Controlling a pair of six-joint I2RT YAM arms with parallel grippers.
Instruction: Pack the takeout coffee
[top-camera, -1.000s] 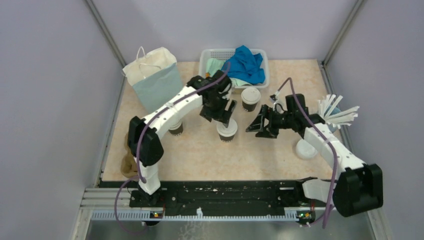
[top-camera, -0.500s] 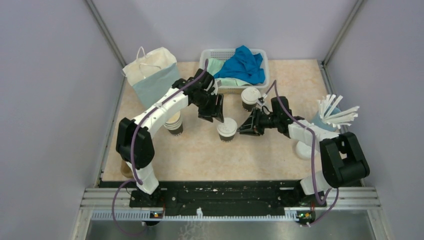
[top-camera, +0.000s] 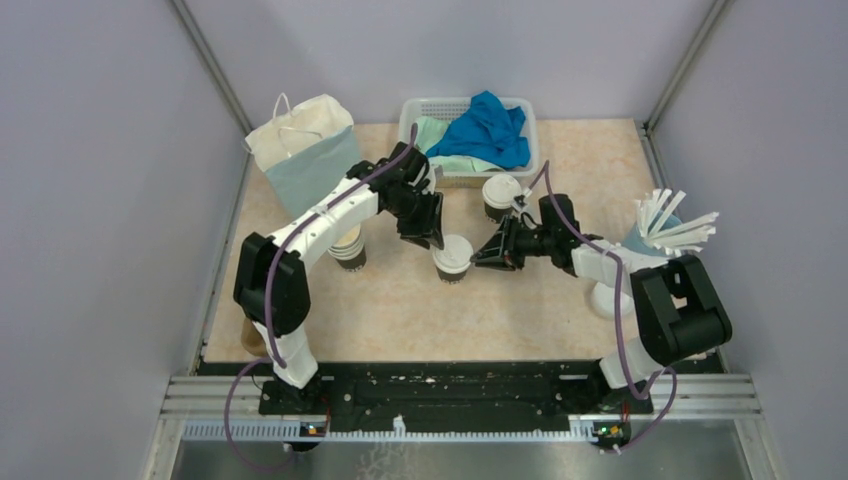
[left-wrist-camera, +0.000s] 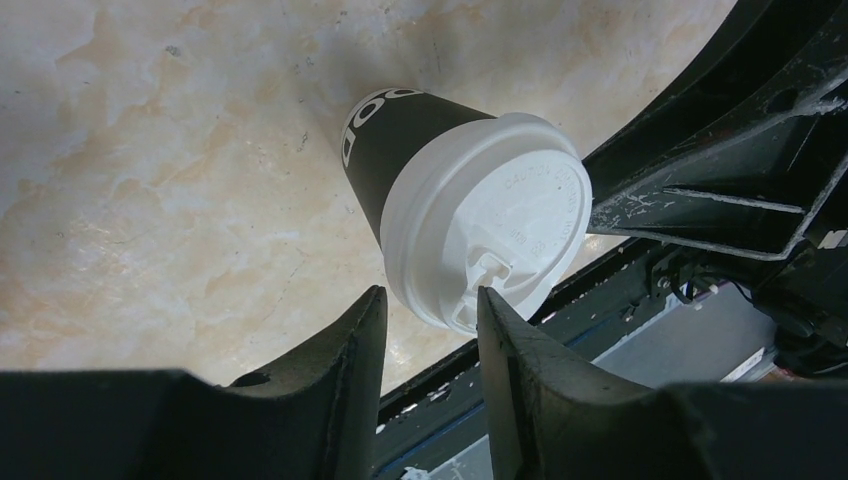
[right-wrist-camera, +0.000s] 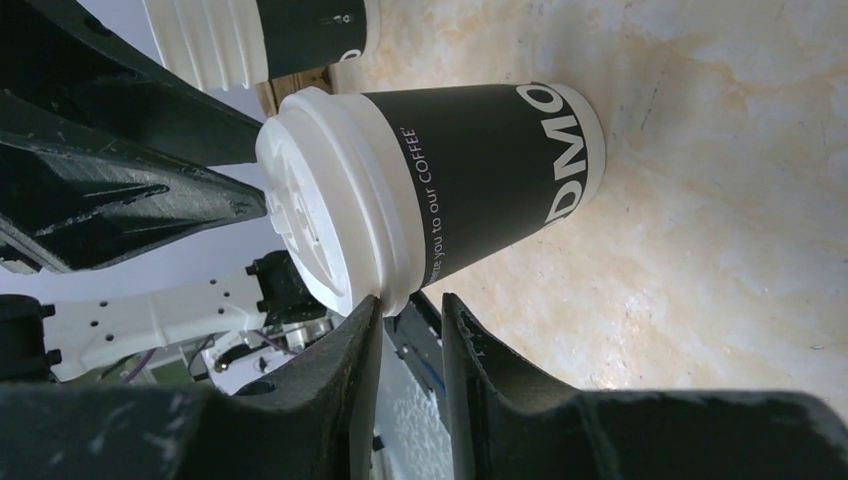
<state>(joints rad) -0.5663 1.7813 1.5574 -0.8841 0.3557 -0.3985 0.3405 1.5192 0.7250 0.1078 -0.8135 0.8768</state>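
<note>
Cup (top-camera: 452, 256): black wall, white lid, upright. Your left claw (top-camera: 422, 238) at its 11 o'clock, right claw (top-camera: 480, 261) at 3; both narrowly apart, empty.

cup stack (top-camera: 350, 252) – top hidden under left arm, cut by right-wrist view's top edge | pulp tray (top-camera: 253, 334) – mostly behind left arm | loose lid (top-camera: 603, 300) – part-covered by right arm

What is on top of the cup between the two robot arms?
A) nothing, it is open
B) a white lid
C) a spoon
B: the cup has a round white lid pressed over its top, plain in both wrist views.
</note>
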